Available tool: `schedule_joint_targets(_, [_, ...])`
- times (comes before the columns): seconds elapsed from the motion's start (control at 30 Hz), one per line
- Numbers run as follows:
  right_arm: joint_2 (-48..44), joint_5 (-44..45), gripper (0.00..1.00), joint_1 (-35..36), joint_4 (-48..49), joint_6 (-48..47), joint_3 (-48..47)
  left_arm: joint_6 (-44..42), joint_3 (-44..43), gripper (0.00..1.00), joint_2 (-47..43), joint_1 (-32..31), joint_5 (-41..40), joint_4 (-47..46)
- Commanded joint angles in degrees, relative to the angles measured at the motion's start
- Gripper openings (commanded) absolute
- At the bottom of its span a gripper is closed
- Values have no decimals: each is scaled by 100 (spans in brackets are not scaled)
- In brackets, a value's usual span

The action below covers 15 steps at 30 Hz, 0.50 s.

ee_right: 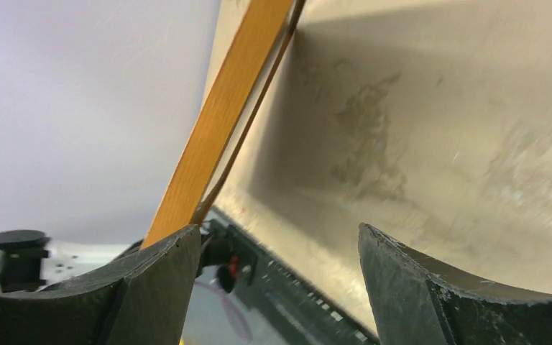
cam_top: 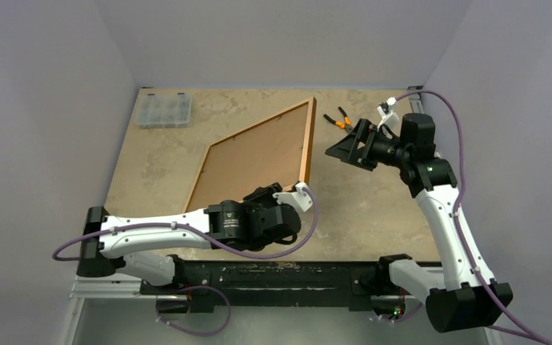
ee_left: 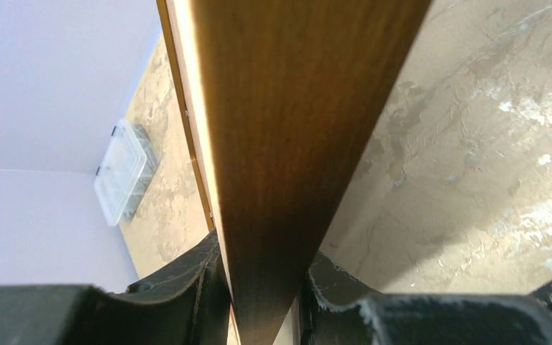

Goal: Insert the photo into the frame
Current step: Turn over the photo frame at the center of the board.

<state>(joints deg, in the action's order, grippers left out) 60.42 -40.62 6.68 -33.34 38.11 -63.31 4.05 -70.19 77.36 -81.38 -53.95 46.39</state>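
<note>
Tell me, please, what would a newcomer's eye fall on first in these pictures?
The large wooden frame dominates the middle of the table, tilted up, its near corner clamped in the left gripper. The right gripper hovers open beside the frame's right edge, not touching it. Orange-handled pliers lie at the back, a clear plastic box in the far left corner.

Smooth satin wood frame [cam_top: 308,140]; matt mottled table [cam_top: 374,208].

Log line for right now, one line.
left gripper: shut on frame, frame tilted | right gripper: open, empty, beside frame | photo: not visible
</note>
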Motion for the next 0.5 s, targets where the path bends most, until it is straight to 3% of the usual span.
schedule_joint_targets(0.0, [-447, 651, 79, -15, 346, -1253, -253, 479, -426, 0, -572, -9, 833, -69])
schedule_joint_targets(0.2, [-1548, 1141, 80, -22, 2401, -1647, 670, 353, -666, 0, -1001, -5, 1422, 302])
schedule_joint_targets(0.3, [-1992, 1137, 90, -17, 3485, -1875, 1144, 271, -736, 0, -1202, -9, 1733, 404])
schedule_joint_targets(0.47, [-1968, -412, 92, -11, 4176, -3179, 1189, 127, -750, 0, -1522, -9, 2249, 457])
